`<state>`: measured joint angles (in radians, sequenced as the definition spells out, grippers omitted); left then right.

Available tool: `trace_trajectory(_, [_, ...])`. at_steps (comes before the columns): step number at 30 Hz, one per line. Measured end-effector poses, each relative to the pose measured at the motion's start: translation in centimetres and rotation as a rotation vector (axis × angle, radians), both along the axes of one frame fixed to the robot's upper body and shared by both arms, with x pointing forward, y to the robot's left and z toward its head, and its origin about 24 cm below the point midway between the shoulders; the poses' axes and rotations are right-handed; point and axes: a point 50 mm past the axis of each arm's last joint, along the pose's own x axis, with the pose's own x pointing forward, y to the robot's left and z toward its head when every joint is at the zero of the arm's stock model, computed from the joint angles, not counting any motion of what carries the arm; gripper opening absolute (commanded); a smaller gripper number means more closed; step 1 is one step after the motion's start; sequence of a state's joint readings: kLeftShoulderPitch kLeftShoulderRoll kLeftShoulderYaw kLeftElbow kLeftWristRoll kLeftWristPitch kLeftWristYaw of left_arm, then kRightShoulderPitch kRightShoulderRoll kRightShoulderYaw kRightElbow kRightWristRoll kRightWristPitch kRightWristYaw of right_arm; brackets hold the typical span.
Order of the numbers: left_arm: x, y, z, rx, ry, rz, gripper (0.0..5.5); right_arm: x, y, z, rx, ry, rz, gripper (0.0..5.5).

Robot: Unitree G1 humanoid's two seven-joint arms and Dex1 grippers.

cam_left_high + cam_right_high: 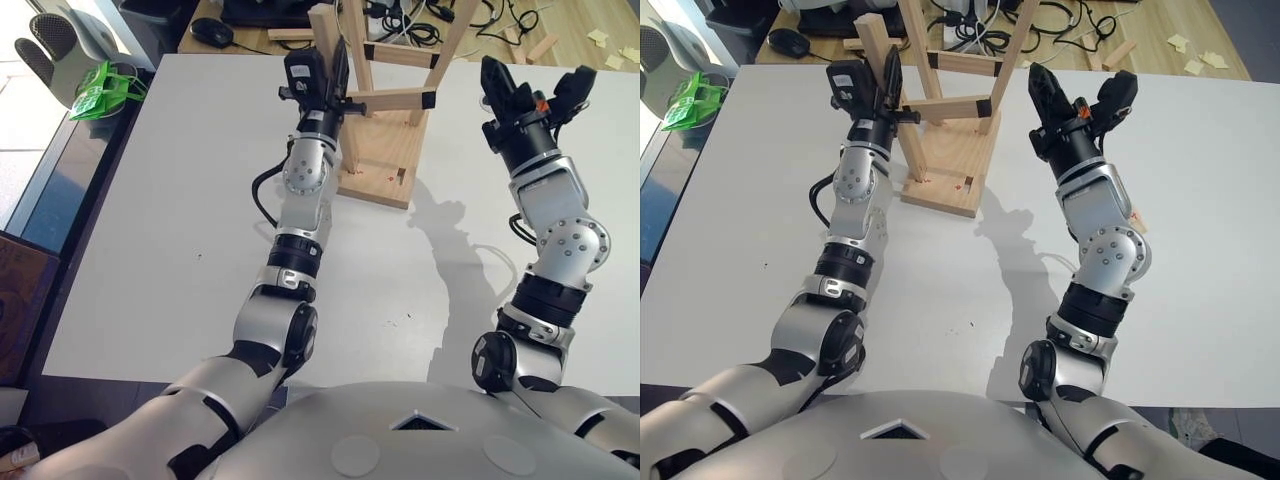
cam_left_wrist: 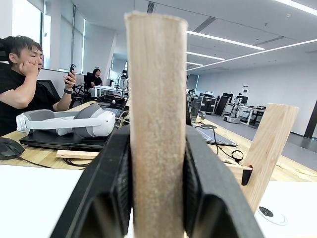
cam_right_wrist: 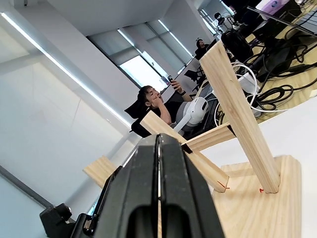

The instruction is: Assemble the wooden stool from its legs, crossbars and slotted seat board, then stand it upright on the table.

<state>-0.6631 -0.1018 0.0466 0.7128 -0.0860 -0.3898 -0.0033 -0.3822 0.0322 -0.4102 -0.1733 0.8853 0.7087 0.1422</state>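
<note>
Standing upside down on the white counter [image 1: 180, 200], the wooden stool has its seat board [image 1: 385, 160] lying flat on the surface toward the far edge, with the legs pointing up and crossbars [image 1: 395, 100] joining them partway along. The left gripper [image 2: 156, 163] is clenched around the near leg [image 2: 156, 99] on the stool's left side; both black fingers [image 2: 116, 193] press against the wood above the seat board, about level with the nearest crossbar. The right gripper [image 3: 158, 144] hangs above the counter on the stool's right side, near the end of that crossbar but apart from it. Its fingers are pressed together with only a thin seam between them and nothing held. Beyond the counter's far edge sit a wooden desk with a black mouse [image 1: 212, 32], tangled cables [image 1: 420, 25] and loose strips of wood. A green object [image 1: 100, 90] lies off the counter's left edge.
</note>
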Motion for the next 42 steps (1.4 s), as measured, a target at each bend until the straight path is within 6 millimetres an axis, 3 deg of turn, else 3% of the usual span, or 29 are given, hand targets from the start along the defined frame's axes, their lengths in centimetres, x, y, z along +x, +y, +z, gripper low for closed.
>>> trace_trajectory(6, [-0.6, -0.5, -0.5, 0.009, -0.037, 0.049, 1.03, 0.3, -1.0, -0.4, 0.008, 0.043, -0.057, 0.00])
trace_trajectory(28, [-3.3, -1.4, 0.2, 0.042, -0.004, -0.024, 1.03, 0.6, -0.9, -0.6, -0.029, 0.052, -0.049, 0.00])
trace_trajectory(29, [-3.3, -1.4, 0.2, 0.042, -0.003, -0.024, 1.39, 0.6, -0.9, -0.6, -0.029, 0.051, -0.048, 0.00])
trace_trajectory(34, [-3.6, -1.5, -0.8, 0.082, 0.029, -0.028, 2.13, 0.6, -0.7, -0.7, -0.032, 0.055, -0.039, 0.00])
trace_trajectory(42, [-4.1, -1.7, 0.6, 0.117, -0.076, -0.018, 3.05, 0.7, -0.9, -0.9, -0.042, 0.067, -0.038, 0.00])
